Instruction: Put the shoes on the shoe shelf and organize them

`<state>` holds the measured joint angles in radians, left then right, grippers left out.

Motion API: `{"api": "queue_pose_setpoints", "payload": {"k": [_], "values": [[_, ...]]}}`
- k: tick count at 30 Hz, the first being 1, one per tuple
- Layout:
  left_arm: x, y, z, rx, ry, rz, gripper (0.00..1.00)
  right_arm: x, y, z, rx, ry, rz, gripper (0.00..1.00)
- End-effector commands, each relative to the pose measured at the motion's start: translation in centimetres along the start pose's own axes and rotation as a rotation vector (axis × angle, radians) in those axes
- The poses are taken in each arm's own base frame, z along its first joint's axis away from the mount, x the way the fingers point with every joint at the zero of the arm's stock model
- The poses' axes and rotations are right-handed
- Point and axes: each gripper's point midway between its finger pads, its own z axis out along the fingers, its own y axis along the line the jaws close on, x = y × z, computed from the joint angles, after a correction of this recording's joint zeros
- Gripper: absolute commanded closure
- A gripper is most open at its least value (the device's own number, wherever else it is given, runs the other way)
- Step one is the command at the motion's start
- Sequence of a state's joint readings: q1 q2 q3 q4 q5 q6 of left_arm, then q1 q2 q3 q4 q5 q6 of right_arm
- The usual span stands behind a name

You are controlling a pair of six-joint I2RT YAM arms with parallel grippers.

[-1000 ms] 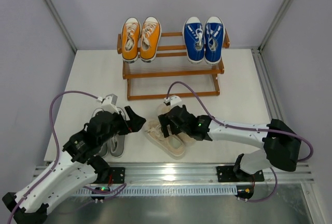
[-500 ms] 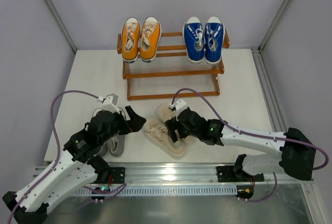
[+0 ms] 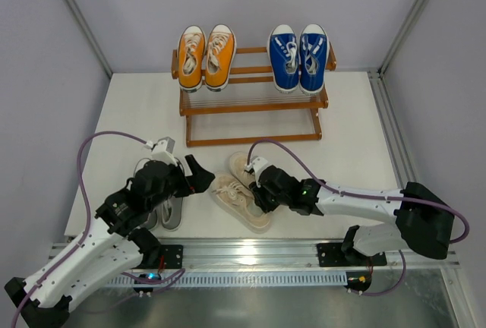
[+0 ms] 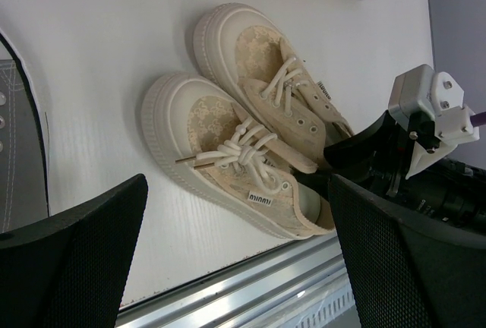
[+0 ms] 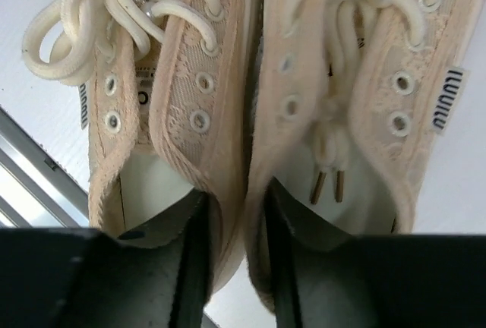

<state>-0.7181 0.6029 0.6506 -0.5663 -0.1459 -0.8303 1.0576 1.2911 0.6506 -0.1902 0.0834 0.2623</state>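
While orange shoes (image 3: 205,56) and blue shoes (image 3: 298,56) sat on the shoe shelf (image 3: 250,105), the right claw (image 5: 235,267) pinched the cream shoes (image 4: 243,146) on the table (image 3: 349,130), and the left claw (image 3: 196,178) hung spread by grey shoes (image 3: 171,210).

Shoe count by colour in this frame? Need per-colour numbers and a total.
orange sneakers: 2
blue sneakers: 2
cream sneakers: 2
grey sneakers: 2, partly hidden
Total: 8 shoes
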Motion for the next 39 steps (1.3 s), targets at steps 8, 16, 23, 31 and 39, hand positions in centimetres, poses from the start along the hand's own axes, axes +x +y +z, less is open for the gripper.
{"api": "queue_pose_setpoints", "payload": {"k": [8,16,23,31,39], "values": [[-1.2,-1.1,-0.3,0.034,-0.037,-0.005,0.0,2.2,0.7,2.3,-0.016,0.06,0.047,0.96],[-1.4,-1.2,-0.2,0.027,-0.038,0.006,0.0,-2.5,-0.8,-2.8,0.06,-0.165,0.144,0.96],[-1.6,-1.4,-0.2,0.031,-0.043,0.009,0.0,-5.4,-3.4,-7.1,0.19,-0.304,0.211,0.96],[-1.5,-1.1,-0.6,0.029,-0.047,0.004,0.0,-7.0,-5.6,-8.4,0.318,-0.377,0.243,0.96],[-1.4,-0.5,-1.1,0.018,-0.058,0.001,0.0,-9.4,-7.2,-11.2,0.396,-0.52,0.271,0.96]]}}
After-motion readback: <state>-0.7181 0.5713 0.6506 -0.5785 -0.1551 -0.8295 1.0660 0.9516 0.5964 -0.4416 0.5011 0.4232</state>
